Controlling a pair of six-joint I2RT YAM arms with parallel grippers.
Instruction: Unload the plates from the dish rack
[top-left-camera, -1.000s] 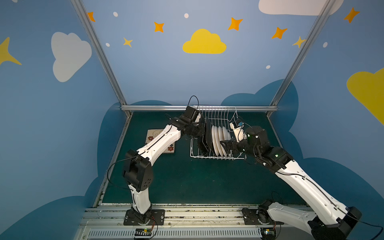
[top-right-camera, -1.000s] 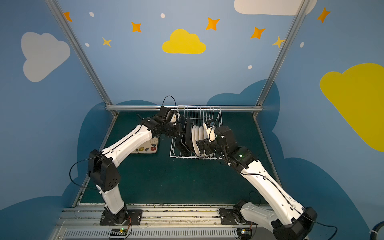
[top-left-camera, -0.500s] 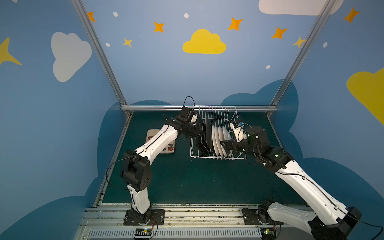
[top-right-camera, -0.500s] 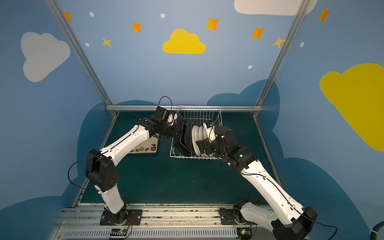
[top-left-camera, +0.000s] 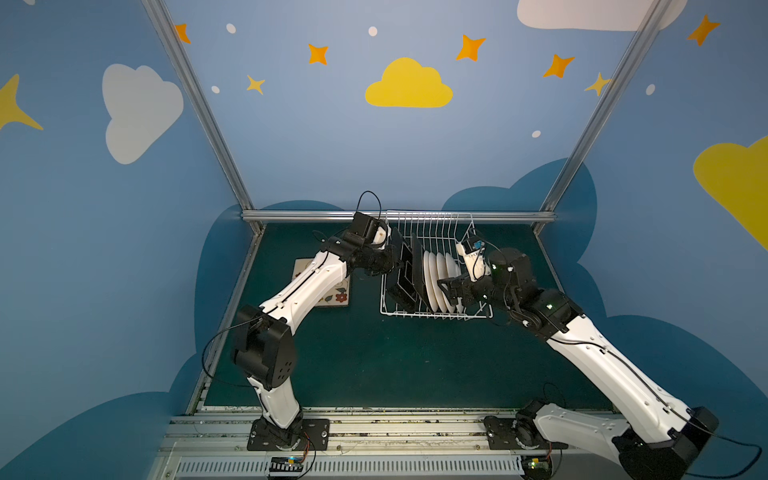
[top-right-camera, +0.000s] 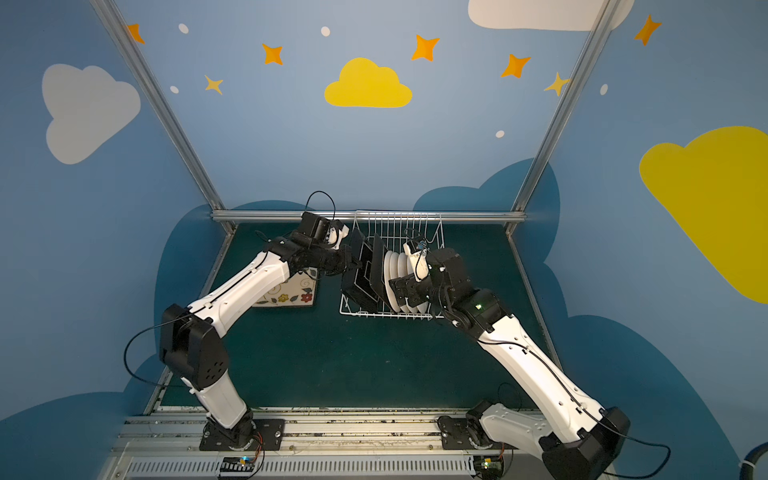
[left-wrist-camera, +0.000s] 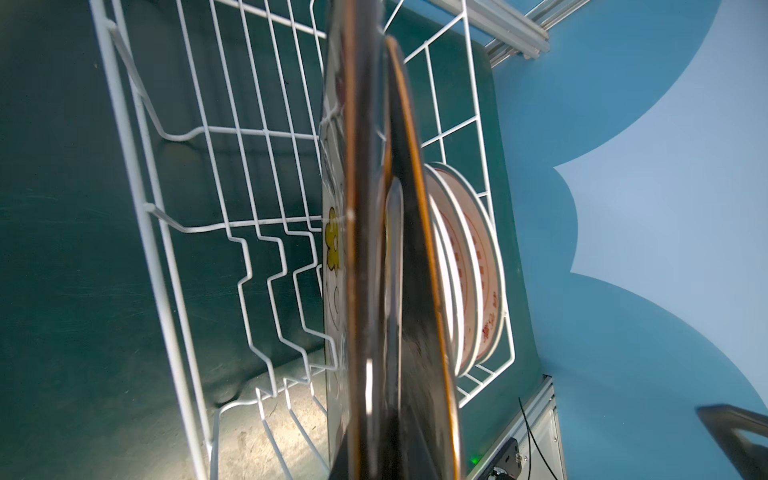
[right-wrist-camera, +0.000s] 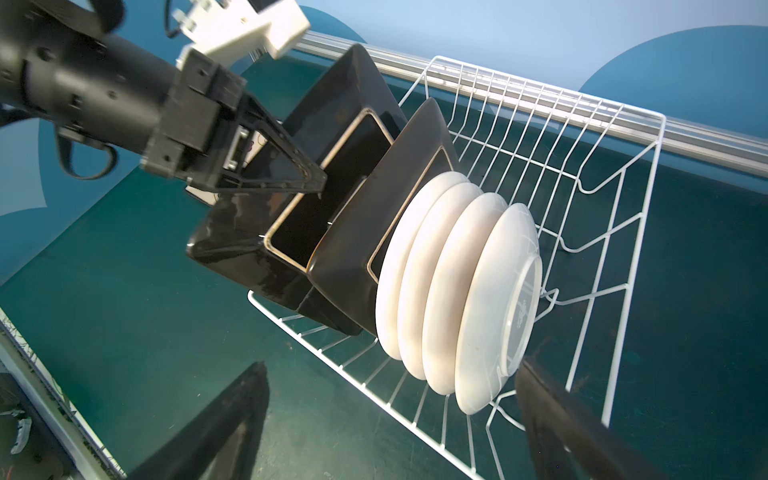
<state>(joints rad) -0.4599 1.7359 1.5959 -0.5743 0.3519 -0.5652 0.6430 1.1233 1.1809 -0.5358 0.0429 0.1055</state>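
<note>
Left gripper clamped the nearest square plate upright in the dish rack; right gripper gaped empty.

Both arms have white shells, black joints and thin black cables.

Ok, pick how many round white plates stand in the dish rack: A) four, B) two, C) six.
A: the right wrist view shows four round white plates standing in a row in the dish rack.
</note>
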